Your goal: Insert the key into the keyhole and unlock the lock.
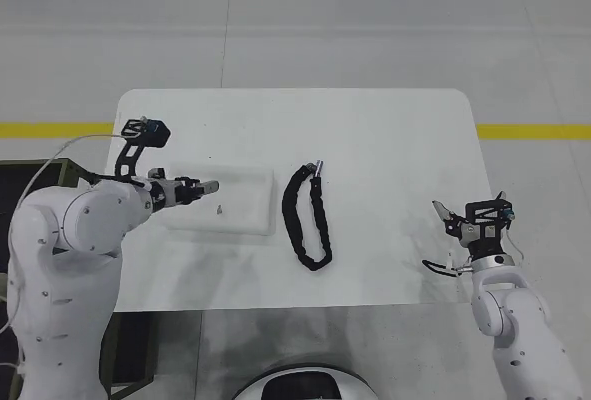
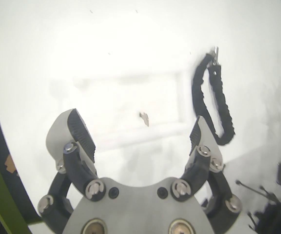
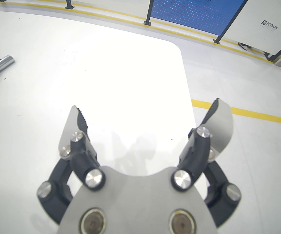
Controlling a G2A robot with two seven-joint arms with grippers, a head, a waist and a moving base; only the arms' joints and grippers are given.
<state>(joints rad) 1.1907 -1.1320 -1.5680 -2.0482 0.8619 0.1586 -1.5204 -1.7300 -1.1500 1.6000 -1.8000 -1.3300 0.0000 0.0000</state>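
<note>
Small key (image 1: pixel 220 209) lies flat; black chain lock (image 1: pixel 319 215) looped nearby.

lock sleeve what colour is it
The lock sleeve is black, clearest in the top view.

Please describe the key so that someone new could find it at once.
On the white table a shallow white tray lies left of the black chain lock. The key lies inside it, tiny and grey, the only thing there.
</note>
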